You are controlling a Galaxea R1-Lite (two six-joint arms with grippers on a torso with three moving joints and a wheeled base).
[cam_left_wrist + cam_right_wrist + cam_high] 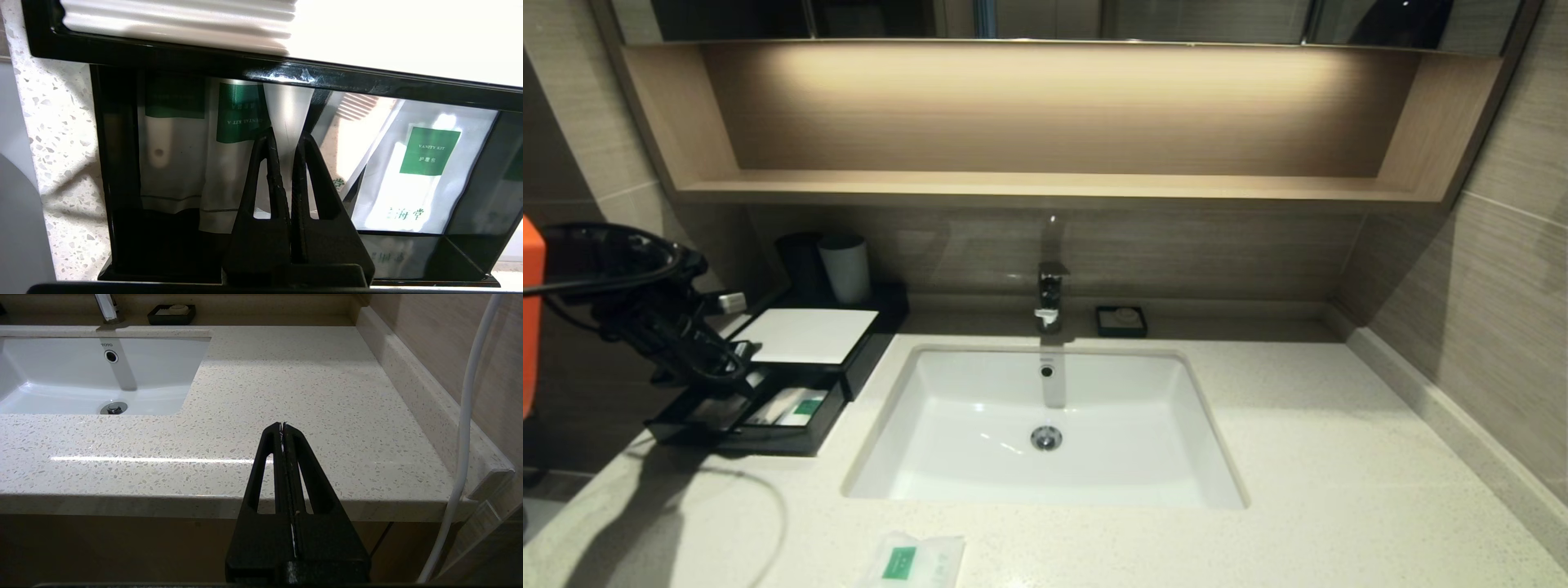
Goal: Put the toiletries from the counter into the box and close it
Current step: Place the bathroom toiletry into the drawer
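Observation:
The black box point(805, 335) with a white top panel stands at the back left of the counter point(1339, 490), with its front drawer point(768, 412) pulled out. My left gripper point(727, 367) hangs over the drawer. In the left wrist view it point(286, 136) is shut on the clear wrapper of a toothbrush point(288, 110). Another green-labelled toothbrush packet point(171, 134) and a white vanity-kit sachet point(425, 163) lie in the drawer. One white sachet point(915, 562) with a green square lies on the counter's front edge. My right gripper point(282, 425) is shut and empty, off the counter's front right edge.
A white sink point(1143, 457) is set in the middle of the counter, with a faucet point(1049, 298) behind it. A black soap dish point(1121, 321) sits at the back. A grey cup point(845, 268) stands behind the box. A white cable point(461, 449) hangs at the right.

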